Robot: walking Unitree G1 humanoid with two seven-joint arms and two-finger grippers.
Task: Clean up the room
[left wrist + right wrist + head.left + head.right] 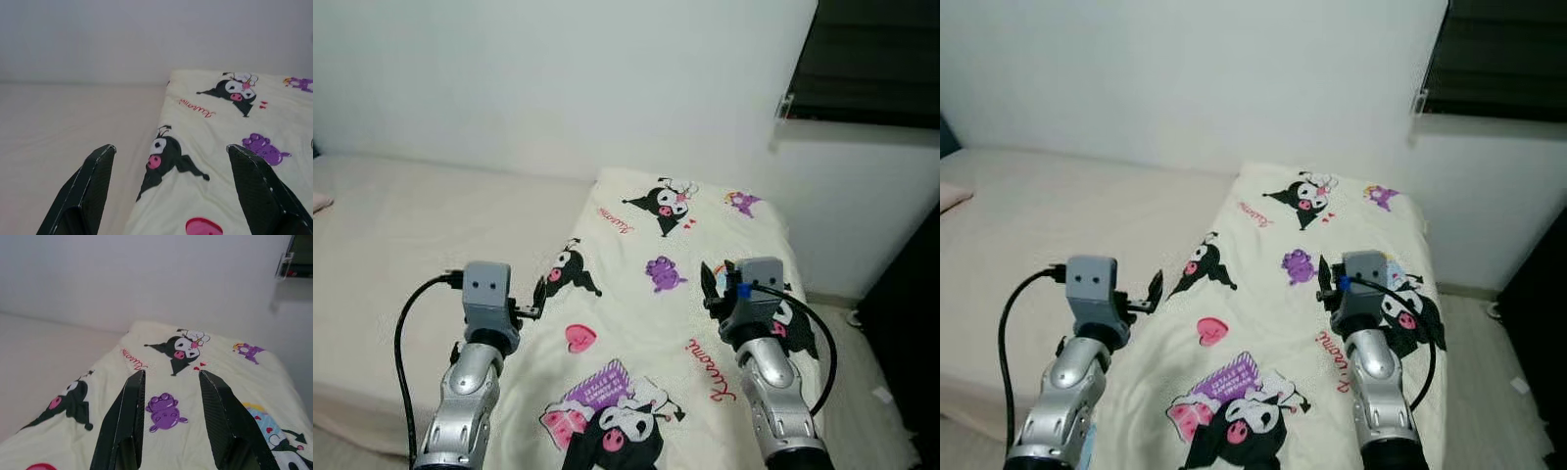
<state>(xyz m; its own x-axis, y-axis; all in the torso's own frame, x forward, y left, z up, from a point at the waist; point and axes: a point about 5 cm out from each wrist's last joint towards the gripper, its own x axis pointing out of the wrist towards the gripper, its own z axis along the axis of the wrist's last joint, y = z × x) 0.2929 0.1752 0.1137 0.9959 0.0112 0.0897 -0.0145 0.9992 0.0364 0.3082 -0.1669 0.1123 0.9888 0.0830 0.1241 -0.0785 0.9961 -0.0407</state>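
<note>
A cream blanket [646,323] printed with black, pink and purple cartoon figures lies spread flat over the right part of a beige bed [401,225]. My left gripper [532,309] hovers over the blanket's left edge. In the left wrist view the left gripper [171,147] stands wide open with nothing between its fingers. Over the blanket's right side hangs my right gripper [710,289]. The right wrist view shows the right gripper [172,373] open with a narrower gap, holding nothing, pointed toward the far end of the blanket.
A white wall runs behind the bed. A dark window [871,59] with a ledge sits at the upper right. Dark furniture [913,323] stands at the right, with a strip of floor [871,392] between it and the bed. A pink pillow corner [318,203] shows far left.
</note>
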